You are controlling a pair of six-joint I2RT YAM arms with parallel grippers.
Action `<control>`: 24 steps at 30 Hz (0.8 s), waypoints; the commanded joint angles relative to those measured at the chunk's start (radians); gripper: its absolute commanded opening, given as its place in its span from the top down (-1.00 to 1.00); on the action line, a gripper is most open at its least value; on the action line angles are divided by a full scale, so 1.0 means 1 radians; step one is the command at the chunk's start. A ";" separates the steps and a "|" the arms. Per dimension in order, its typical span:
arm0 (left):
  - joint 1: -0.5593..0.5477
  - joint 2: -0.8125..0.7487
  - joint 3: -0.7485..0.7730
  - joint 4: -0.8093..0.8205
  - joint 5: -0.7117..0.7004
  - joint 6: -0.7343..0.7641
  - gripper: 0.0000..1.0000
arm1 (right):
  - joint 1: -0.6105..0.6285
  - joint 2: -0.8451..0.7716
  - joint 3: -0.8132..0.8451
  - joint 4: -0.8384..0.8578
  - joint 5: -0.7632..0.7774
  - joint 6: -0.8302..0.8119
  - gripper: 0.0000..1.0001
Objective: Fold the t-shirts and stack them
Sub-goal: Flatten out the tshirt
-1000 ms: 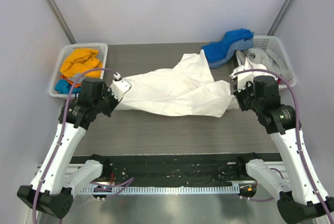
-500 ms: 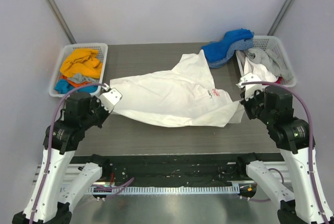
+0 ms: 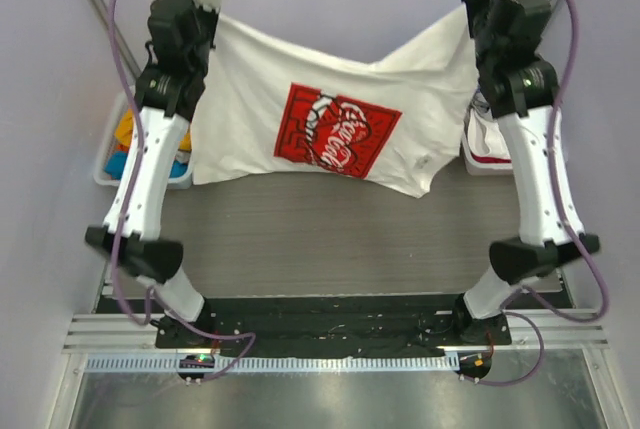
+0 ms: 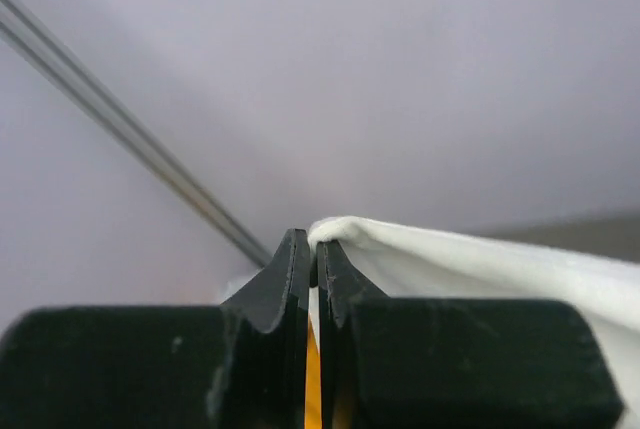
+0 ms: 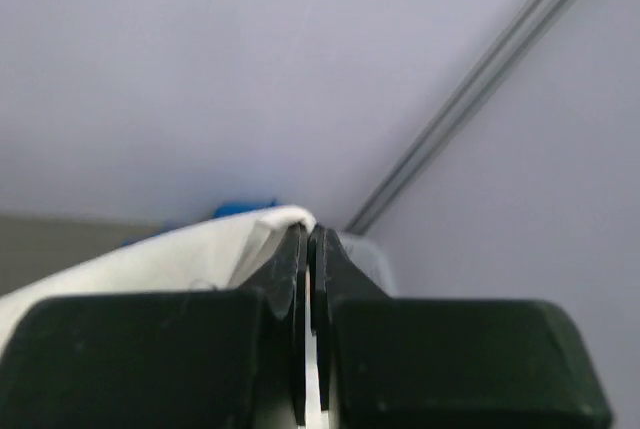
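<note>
Pale lilac walls close round a dark grey table (image 3: 330,239). Above its far half the left arm (image 3: 150,149) and right arm (image 3: 530,149) reach high, and the white shirt (image 3: 250,99) hangs spread between them, front towards the near side, its red logo (image 3: 337,129) in plain view. Whether the hem touches the table I cannot tell.

At far left a basket (image 3: 103,177) holds an orange shirt (image 3: 123,129).

The left gripper (image 4: 312,244) is pinched tight on the shirt's top left corner, the right gripper (image 5: 307,234) likewise on the top right.

The cloth looks light, limp and thin; it sags between the grips. I judge those top corners the right hold, though so little cloth in each pinch could slip.
</note>
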 commanded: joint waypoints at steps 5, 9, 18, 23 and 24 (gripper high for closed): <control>0.016 0.489 0.928 0.289 -0.206 0.071 1.00 | 0.008 0.345 0.615 0.326 0.145 -0.145 0.99; 0.013 0.203 0.476 0.484 -0.172 0.043 1.00 | 0.008 0.112 0.259 0.527 0.134 -0.148 0.99; -0.001 -0.084 0.207 0.335 -0.131 0.003 1.00 | 0.008 -0.201 -0.019 0.475 0.114 -0.059 0.99; -0.001 -0.208 0.097 0.297 -0.132 -0.008 1.00 | 0.008 -0.313 -0.164 0.440 0.123 -0.074 0.99; -0.001 -0.231 0.046 0.288 -0.127 -0.014 1.00 | 0.008 -0.351 -0.183 0.429 0.125 -0.073 0.99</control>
